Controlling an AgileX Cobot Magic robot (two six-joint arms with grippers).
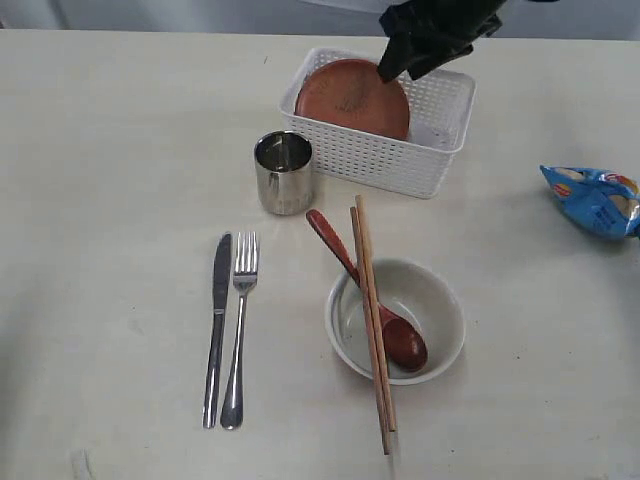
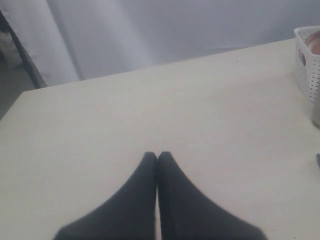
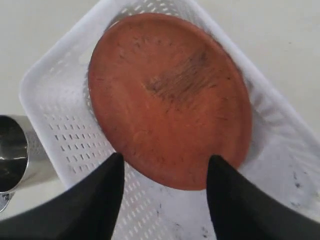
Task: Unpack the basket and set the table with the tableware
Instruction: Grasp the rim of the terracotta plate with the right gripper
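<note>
Right hand hangs over the basket with its two dark fingers part open. Nothing is gripped between them. From the right wrist view the edge of the plate shows in the gap between the fingertips. Whether either finger touches the plate I cannot tell. In the exterior view this hand sits above the plate's far edge.

The round brown plate leans tilted inside the white basket, toward the basket's left end in the exterior view, with its face turned upward. The basket stands on the pale surface.

A shiny steel cup stands upright just beside the basket's near left corner. Closer to the camera, the knife and fork lie side by side and parallel, knife on the left. To their right sits the off-white bowl. The reddish spoon rests with its head in the bowl and its handle out over the rim toward the cup. The pair of chopsticks lies across the bowl, over the spoon.

A blue snack bag lies near the right edge, well apart from the basket.

Left hand has its fingers pressed together, tips touching, holding nothing, over a bare stretch of the surface.
</note>
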